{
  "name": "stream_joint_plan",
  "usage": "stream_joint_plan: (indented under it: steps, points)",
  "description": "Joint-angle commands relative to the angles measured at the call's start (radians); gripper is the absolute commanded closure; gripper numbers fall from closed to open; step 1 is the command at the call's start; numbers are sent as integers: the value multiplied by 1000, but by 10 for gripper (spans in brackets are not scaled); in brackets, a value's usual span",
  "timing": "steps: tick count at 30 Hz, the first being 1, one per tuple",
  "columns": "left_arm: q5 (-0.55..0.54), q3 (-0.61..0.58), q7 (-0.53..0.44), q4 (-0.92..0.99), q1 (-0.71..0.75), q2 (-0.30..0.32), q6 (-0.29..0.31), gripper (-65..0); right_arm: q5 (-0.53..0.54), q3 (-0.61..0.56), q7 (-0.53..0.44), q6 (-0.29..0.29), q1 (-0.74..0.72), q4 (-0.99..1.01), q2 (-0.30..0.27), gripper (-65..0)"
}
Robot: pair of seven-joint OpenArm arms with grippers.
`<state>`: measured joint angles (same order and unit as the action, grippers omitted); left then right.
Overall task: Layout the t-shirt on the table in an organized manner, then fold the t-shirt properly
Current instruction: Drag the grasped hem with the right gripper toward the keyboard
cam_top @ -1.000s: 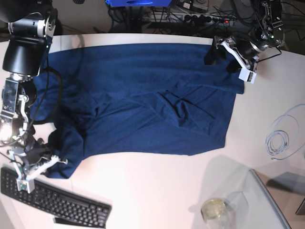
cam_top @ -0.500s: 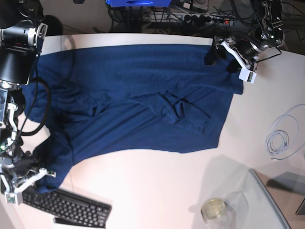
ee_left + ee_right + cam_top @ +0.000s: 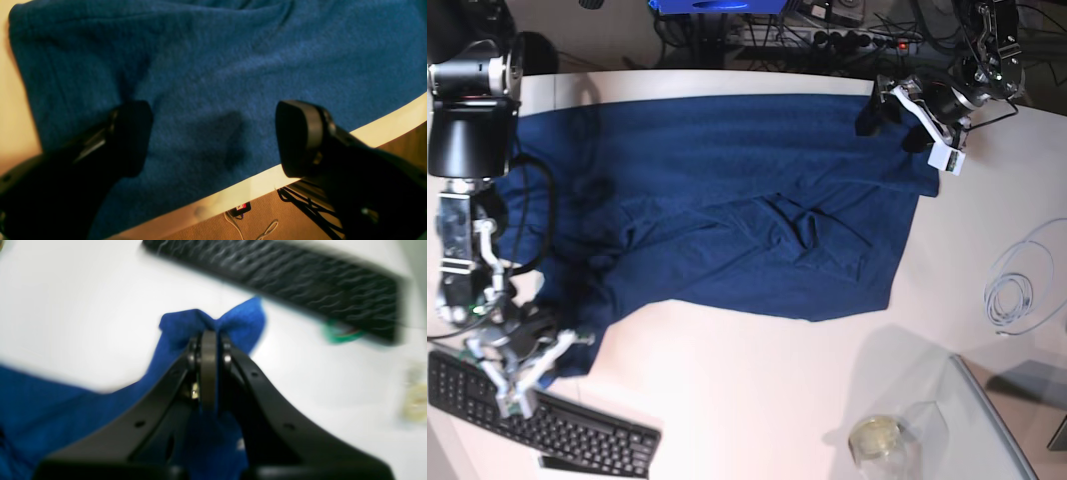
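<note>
Since the previous base picture, the right gripper has shifted sideways along the near table edge with its pinched corner of the t-shirt, and the cloth's near hem now runs further from the keyboard; the left gripper has stayed at the far corner.

Base view: the t-shirt lies spread across the table, wrinkled in the middle, one corner drawn toward the right gripper, the opposite far corner under the left gripper. A coiled white cable lies well apart from both tools.

Left wrist view: the left gripper stands wide, its two dark fingers apart with blue t-shirt beneath and between them, nothing clamped. The table edge runs just behind the fingertips.

Right wrist view: the right gripper is closed tight on a bunched tip of t-shirt that pokes out beyond its fingertips. Ahead of it lies the keyboard, blurred.
</note>
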<state>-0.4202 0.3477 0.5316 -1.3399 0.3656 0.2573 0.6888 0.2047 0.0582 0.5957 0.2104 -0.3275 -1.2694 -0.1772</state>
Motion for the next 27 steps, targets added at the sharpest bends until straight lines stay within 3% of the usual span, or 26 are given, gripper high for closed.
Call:
stream_joint_plan:
  steps: [1,13,15,19,23,27]
  points:
    - [19,1,32,-3,8,9,-8,-556,5,-18,-24,4,-28,1,-8,-14]
    - [17,1,32,-3,8,7,-8,-556,6,-238,-23,4,78,-19,106,-27]
    - [17,1,32,-3,8,7,-8,-556,6,-268,-16,4,89,-19,115,-77]
    - [17,1,32,-3,8,7,-8,-556,5,-303,-21,-7,104,-46,107,-263]
    - [17,1,32,-3,8,9,-8,-556,5,-168,-23,-35,107,-82,94,-276]
    - [17,1,32,-3,11,9,-8,-556,3,12,-24,-185,64,-11,95,-285]
